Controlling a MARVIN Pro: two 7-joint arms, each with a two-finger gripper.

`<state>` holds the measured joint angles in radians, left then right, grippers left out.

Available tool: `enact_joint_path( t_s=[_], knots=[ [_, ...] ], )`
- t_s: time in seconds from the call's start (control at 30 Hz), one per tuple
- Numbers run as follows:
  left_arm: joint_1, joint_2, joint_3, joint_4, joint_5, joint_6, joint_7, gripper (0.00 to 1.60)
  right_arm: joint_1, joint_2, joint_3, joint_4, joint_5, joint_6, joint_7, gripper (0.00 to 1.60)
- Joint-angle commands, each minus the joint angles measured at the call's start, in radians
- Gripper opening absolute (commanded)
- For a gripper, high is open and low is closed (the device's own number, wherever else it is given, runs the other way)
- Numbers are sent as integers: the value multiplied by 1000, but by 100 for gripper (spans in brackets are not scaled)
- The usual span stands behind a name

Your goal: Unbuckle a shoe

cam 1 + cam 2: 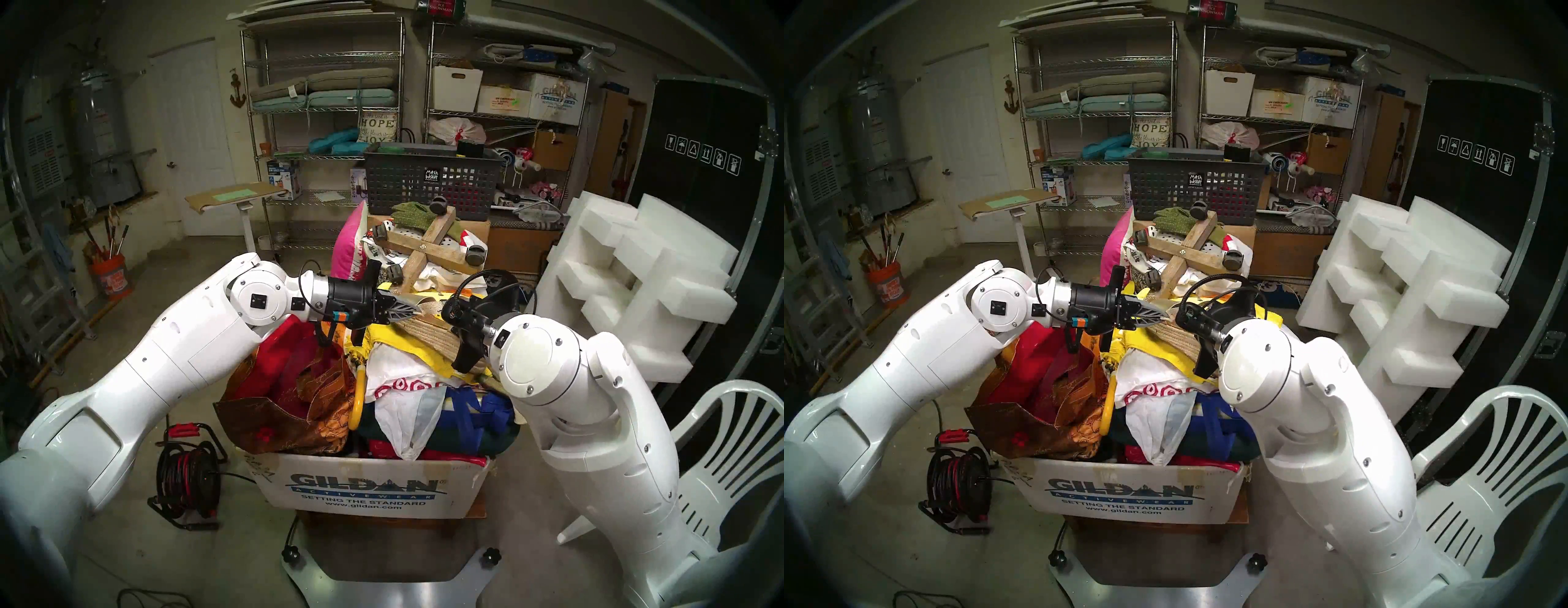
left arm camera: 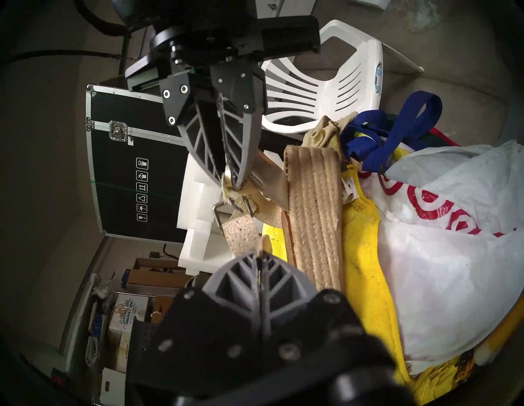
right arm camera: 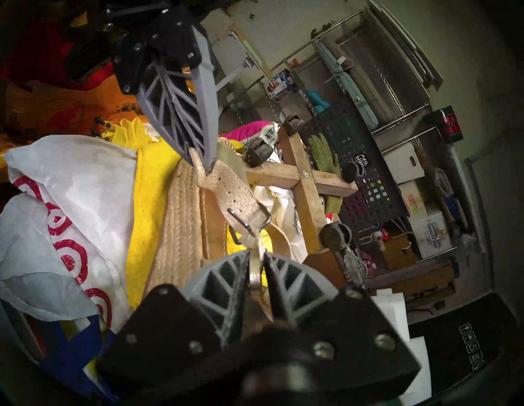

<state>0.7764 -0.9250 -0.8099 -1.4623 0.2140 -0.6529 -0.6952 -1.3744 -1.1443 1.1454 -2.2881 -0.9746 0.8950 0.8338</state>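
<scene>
Garage box pile: shoe (image 3: 181, 226) on edge (both grippers pinching strap (image 3: 235, 195)).

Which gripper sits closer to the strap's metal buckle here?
Right. The right gripper is shut on the strap just beside the buckle. The left gripper pinches the strap's perforated free end, several punch holes farther from it.

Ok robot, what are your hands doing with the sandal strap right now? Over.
Left gripper shut on strap tip. Right gripper shut on strap beside buckle. Sandal atop pile; prong seemingly out, strap still threaded.
</scene>
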Motion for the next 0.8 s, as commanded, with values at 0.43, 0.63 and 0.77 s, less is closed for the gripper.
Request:
enact_joint_path(
  t_s=[0.43,0.63,0.77],
  knots=[
    [-16,-11,-13,-2,-3,-2,10,0,-16,-8,-10,-50,6,-42,-27,114],
    [-18,-12,-13,0,-5,-5,8,0,-18,-30,-20,-38,21,-38,-23,106],
    [-18,-9,-14,0,-5,-5,7,0,-6,-42,-38,-36,22,-44,-34,78]
  ],
)
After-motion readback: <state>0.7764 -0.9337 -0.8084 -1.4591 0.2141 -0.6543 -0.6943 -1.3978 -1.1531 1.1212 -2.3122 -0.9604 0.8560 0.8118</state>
